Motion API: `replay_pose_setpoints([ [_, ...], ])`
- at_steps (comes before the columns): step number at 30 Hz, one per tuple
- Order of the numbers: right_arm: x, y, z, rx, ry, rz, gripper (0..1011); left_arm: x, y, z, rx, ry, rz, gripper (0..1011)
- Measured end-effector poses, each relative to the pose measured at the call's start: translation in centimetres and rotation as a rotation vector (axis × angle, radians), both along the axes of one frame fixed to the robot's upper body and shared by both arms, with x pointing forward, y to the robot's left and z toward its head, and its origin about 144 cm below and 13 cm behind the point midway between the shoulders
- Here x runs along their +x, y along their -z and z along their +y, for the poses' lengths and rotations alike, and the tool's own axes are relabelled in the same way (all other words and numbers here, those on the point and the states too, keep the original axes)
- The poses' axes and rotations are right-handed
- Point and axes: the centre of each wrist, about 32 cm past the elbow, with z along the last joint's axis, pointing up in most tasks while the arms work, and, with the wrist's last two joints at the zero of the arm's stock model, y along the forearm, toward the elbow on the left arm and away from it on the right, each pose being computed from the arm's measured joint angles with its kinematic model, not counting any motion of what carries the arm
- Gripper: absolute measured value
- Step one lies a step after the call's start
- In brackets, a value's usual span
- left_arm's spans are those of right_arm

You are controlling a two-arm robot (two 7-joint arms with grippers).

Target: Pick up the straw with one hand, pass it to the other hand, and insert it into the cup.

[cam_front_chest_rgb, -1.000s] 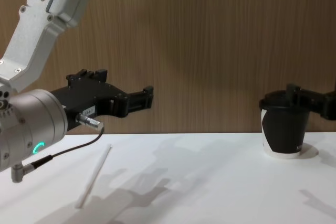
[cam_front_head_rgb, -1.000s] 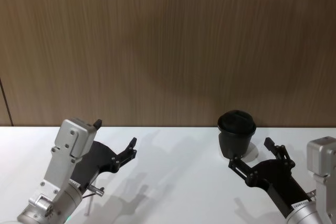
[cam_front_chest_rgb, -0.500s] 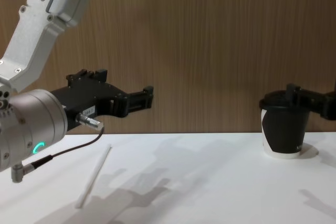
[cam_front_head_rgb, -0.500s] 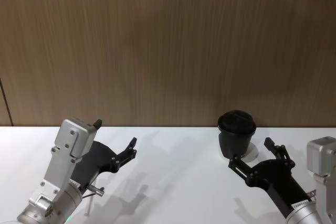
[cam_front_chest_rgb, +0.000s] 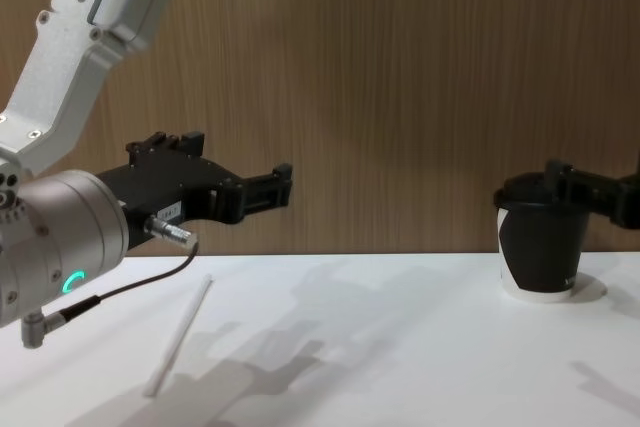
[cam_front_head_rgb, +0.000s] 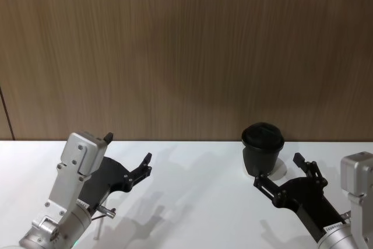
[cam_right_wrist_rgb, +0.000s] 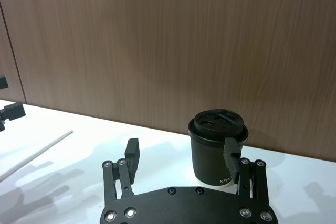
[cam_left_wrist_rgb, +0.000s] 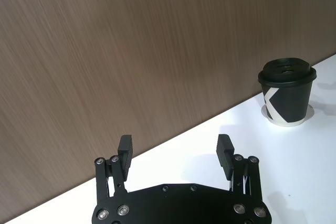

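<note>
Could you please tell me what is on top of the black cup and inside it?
A black lid sits on the cup, closing it. The lid hides the inside, so its contents cannot be seen. The straw lies on the table, apart from it.

The cup [cam_front_chest_rgb: 540, 247] is matt black paper with a smooth lid [cam_right_wrist_rgb: 218, 120]. Behind the cup, the wall [cam_front_chest_rgb: 400, 67] shows matt wood grain; under it, the surface [cam_front_chest_rgb: 400, 347] is smooth white. The left tool [cam_front_head_rgb: 128, 147] is matt black, its wrist [cam_front_chest_rgb: 60, 247] satin metal.
</note>
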Motion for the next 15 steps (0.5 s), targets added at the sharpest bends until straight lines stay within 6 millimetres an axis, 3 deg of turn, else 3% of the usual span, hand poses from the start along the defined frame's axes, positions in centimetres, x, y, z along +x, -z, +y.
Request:
replay_pose_setpoints([
  [8, 0.0, 0.0, 0.0, 0.0, 0.0, 0.0, 1001, 0.0, -0.1, -0.1, -0.001, -0.001, 0.001, 1002],
  [15, 0.0, 0.0, 0.0, 0.0, 0.0, 0.0, 1001, 0.2, -0.4, -1.4, -0.013, -0.025, 0.024, 1003],
])
